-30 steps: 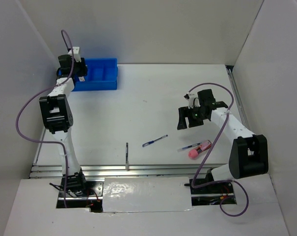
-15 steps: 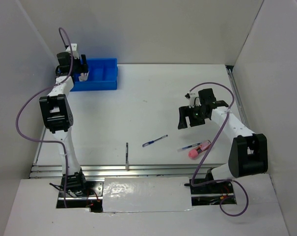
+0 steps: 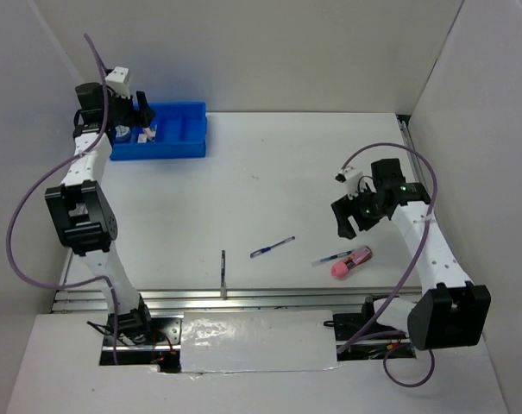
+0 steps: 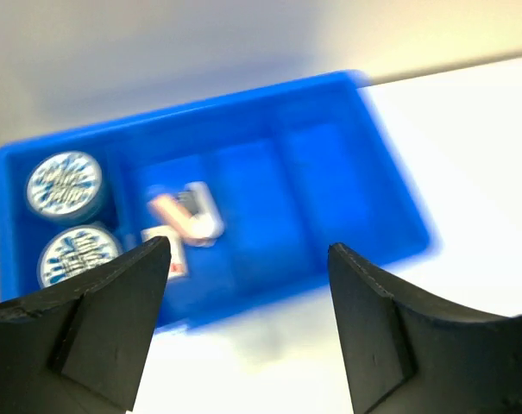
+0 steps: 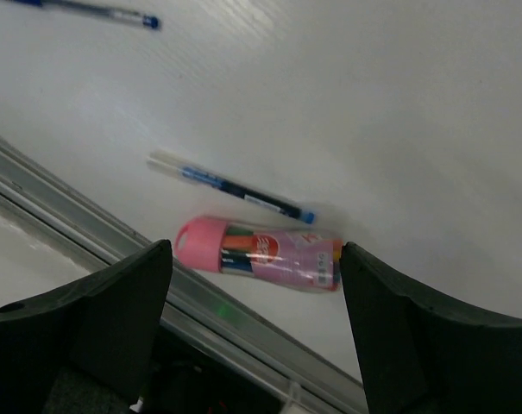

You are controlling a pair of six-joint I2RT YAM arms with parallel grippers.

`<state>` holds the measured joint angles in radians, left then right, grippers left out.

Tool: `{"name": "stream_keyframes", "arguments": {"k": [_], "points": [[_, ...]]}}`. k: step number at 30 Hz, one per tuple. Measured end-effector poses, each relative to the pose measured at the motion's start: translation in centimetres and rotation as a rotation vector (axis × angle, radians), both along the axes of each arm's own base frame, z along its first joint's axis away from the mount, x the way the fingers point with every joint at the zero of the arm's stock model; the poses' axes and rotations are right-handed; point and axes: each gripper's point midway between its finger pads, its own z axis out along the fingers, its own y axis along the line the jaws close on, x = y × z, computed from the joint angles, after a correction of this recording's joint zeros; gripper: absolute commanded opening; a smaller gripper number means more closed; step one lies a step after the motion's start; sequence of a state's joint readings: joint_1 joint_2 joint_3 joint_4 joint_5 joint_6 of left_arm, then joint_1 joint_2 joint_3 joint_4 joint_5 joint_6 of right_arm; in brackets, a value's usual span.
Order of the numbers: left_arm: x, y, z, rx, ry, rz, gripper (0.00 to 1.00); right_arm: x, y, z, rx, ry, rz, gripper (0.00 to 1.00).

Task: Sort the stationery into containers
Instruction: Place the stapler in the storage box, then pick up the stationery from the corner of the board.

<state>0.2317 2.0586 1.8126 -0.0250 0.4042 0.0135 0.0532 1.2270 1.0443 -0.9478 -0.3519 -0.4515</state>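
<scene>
**Top external view plus both wrists: both grippers open, nothing held**

Left gripper hangs over the left end of the blue tray, which sits at the far left corner of the table. Left wrist view: fingers spread wide, nothing between them, tray below. 2 blue tape rolls lie side by side in the tray's end compartment. 3 small white/pink erasers lie in the compartment next to it. Picture is blurred; eraser detail is not readable.

Right gripper hovers above the near right part of the table, jaws apart. Right wrist view: fingers open and empty, with the pink tube lying flat on the table right under the gap. 1 blue pen lies just beside the tube, apart from it and roughly parallel. A metal rail runs along the table edge near the tube's pink cap.

Loose on the table, top view:
- pink tube, near right
- pen, just left of the tube
- second pen, near the middle, well apart from the first
- thin dark stick, near edge, pointing front to back
</scene>
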Motion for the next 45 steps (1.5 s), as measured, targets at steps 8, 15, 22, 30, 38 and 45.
{"name": "stream_keyframes", "arguments": {"k": [8, 15, 22, 30, 38, 45], "points": [[-11.9, -8.1, 5.8, 0.078, -0.05, -0.341, 0.85, -5.2, -4.4, -1.5, -0.224, -0.012, 0.202, 0.79], [-19.4, -13.5, -1.3, 0.064, 0.14, -0.518, 0.83, -6.8, -5.7, -2.5, -0.344, -0.088, 0.464, 0.87], [-21.4, -15.6, -2.8, 0.08, 0.209, -0.581, 0.83, -6.9, -4.4, -5.5, -0.392, -0.106, 0.778, 0.88], [-21.3, -15.4, -0.9, 0.136, 0.177, -0.553, 0.83, -7.6, -4.3, -10.0, -0.458, -0.121, 1.023, 0.88], [-21.1, -15.3, -0.6, 0.152, 0.178, -0.535, 0.83, -7.2, -4.7, -12.5, -0.522, -0.142, 1.145, 0.66], [-21.0, -15.1, -0.7, 0.16, 0.183, -0.524, 0.82, -6.6, -4.7, -12.5, -0.538, -0.164, 1.161, 0.36]]}}
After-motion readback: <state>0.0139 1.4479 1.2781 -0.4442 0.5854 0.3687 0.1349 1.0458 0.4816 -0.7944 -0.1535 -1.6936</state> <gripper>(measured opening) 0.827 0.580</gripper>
